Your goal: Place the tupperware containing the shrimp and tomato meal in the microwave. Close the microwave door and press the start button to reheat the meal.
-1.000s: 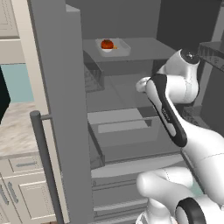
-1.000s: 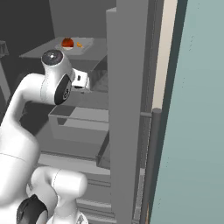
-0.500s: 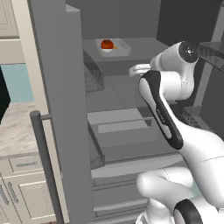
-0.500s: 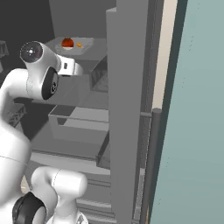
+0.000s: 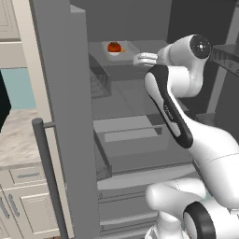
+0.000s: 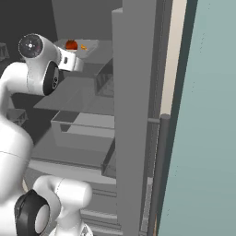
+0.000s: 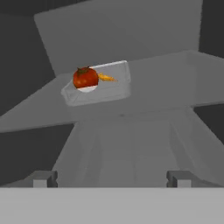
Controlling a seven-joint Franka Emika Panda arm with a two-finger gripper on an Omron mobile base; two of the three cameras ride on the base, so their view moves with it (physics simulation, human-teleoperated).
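One shallow tupperware (image 7: pixel 97 87) sits ahead of the jaws and a little to their left in the hand view, on a grey shelf (image 7: pixel 175 83) inside what looks like an open fridge, well apart from the fingertips (image 7: pixel 43 178). In it lie the tomato (image 7: pixel 85 78) and, just to its right, the small orange shrimp (image 7: pixel 105 78). The gripper (image 7: pixel 111 179) is released, its two tips spread wide with nothing between them. From the left base view the gripper (image 5: pixel 145 59) hangs just short of the tray (image 5: pixel 116 49). I judge the tray to be light and stiff, probably smooth plastic, so it may slide on the shelf if nudged; the tomato is round and loose, so any tilt could roll it out over the low rim. The best hold seems to be across the tray's short width, pinching the near rim or both long walls, keeping it level. No brand, label or writing can be read on the tray, the shelf or the fridge walls.
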